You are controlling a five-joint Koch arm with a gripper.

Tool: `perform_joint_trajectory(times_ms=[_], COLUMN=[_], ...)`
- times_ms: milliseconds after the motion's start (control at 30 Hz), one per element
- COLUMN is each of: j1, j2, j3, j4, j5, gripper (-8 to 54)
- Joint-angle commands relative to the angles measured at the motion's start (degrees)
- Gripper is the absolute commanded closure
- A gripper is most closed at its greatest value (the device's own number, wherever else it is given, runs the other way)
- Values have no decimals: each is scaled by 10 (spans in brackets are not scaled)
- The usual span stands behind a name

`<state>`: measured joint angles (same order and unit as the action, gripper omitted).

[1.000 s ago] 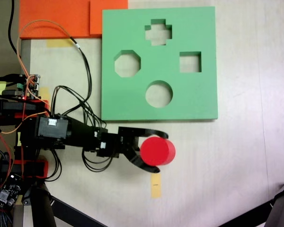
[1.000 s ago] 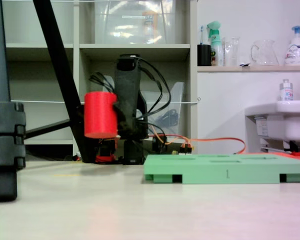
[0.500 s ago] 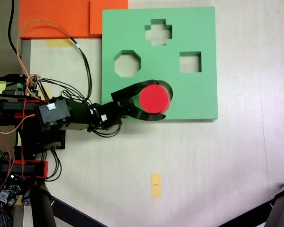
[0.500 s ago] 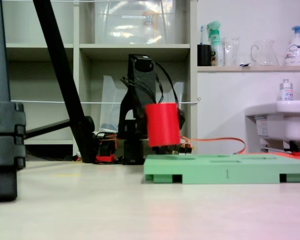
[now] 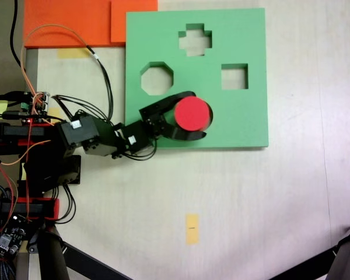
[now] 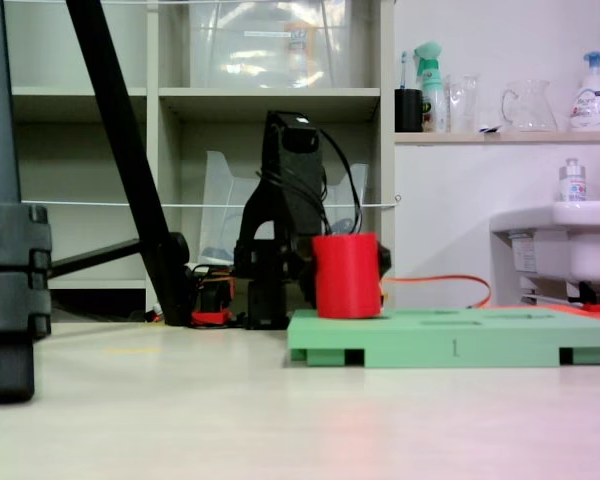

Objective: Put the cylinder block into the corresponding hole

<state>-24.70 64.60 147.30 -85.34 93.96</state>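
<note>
The red cylinder block (image 5: 192, 113) stands upright over the corresponding hole (image 5: 211, 116), the round cutout of the green foam board (image 5: 245, 122). It covers nearly all of that hole. My gripper (image 5: 198, 115) is shut on the block, with one black jaw curving along each side of it. Seen from table level, the block (image 6: 346, 275) has its base at the board's (image 6: 450, 340) top face. The gripper (image 6: 346, 268) sits mostly behind it there. How far the block has sunk into the cutout I cannot tell.
The board also has an octagonal cutout (image 5: 157, 79), a square one (image 5: 234, 76) and a cross-shaped one (image 5: 195, 39). Orange foam sheets (image 5: 76, 20) lie at the top left. The arm's base and wires (image 5: 35, 146) sit at the left. A yellow tape strip (image 5: 191, 228) marks the table.
The arm swung the block from the bare table up over the board, then lowered it until its base met the board's top at the round cutout.
</note>
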Motion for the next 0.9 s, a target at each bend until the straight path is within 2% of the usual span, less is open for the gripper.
perform_joint_trajectory(times_ms=[0, 400, 433, 500, 533, 600, 633, 700, 867], j1=[-10, -9, -9, -10, -11, -11, -11, -11, -10], j2=[4, -59, -63, -71, -71, -68, -66, -66, -11], j3=[-9, -38, -38, -38, -37, -27, -19, -17, 31], j4=[-19, -50, -52, -67, -69, -70, -75, -80, -80], j5=[8, 9, 8, 8, 5, 4, 4, 4, -11], gripper=[317, 310, 265, 100, 56, 25, -16, -54, -66])
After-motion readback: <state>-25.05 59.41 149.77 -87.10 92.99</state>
